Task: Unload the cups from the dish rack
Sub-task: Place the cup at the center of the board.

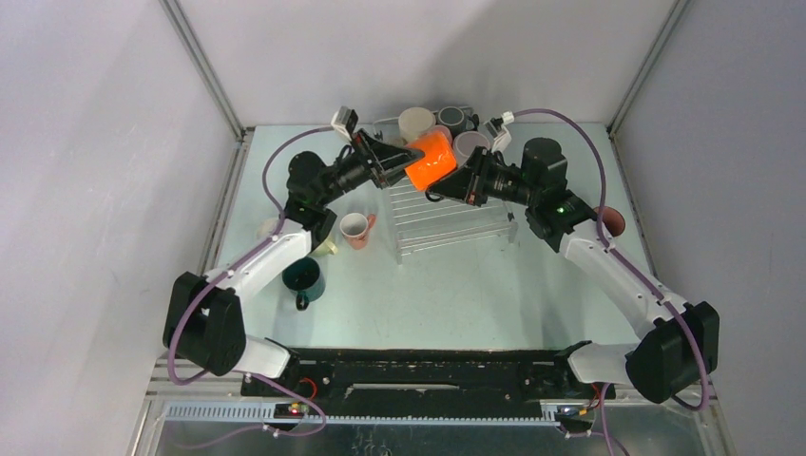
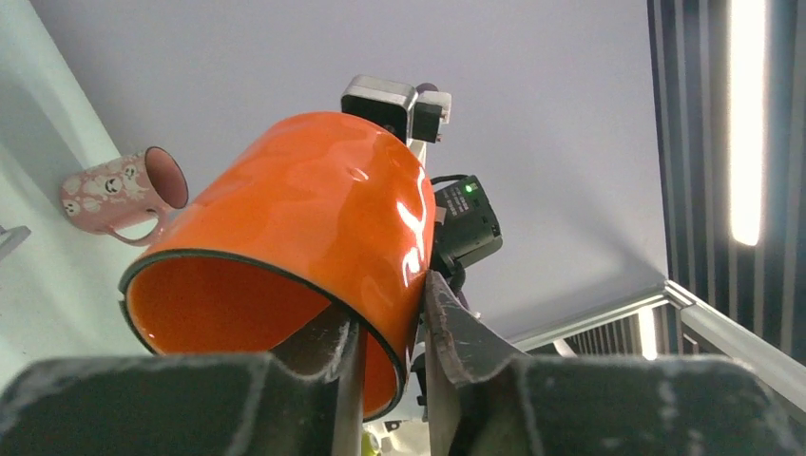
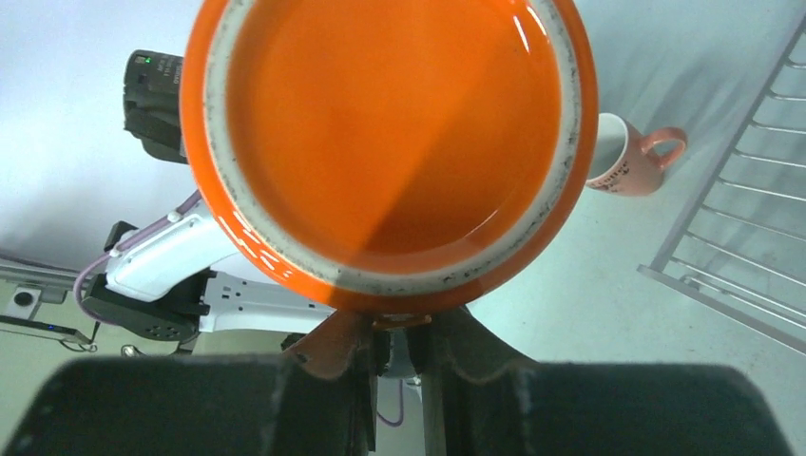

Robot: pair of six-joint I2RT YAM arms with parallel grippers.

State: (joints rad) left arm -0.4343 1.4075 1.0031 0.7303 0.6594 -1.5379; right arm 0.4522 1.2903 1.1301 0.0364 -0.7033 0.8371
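Tabletop point(image 1: 428, 294): pale green, carrying everything below.
Dark teal mug point(image 1: 304, 278): nearest, left of centre on the tabletop, handle pointing near.
White mug point(image 1: 355, 228): pink handle and pink lettering, just beyond the teal one and left of the rack; the tilted right wrist view shows it standing upright.
Pink mug point(image 1: 611, 220): on the right side of the tabletop, well apart from the rack; printed with pale faces and standing upright in the tilted left wrist view.
Dish rack point(image 1: 456, 223): clear tray with parallel wire ribs at the middle of the tabletop, its near part bare.
Right fingers point(image 3: 475, 342): clenched on the orange mug at the edge of its base.
Left fingers point(image 2: 456, 332): grasping the orange mug's wall at the rim, one finger inside and one outside.
Orange mug point(image 1: 430, 160): glossy bright orange inside and out, with a dark rim line and a pale unglazed ring under the base; held tilted in the air above the rack's far half, between the two arms.
Far mugs: a cream one point(image 1: 415, 123), a dark grey one point(image 1: 451, 119) and a mauve one point(image 1: 470, 144) crowd the rack's far end.
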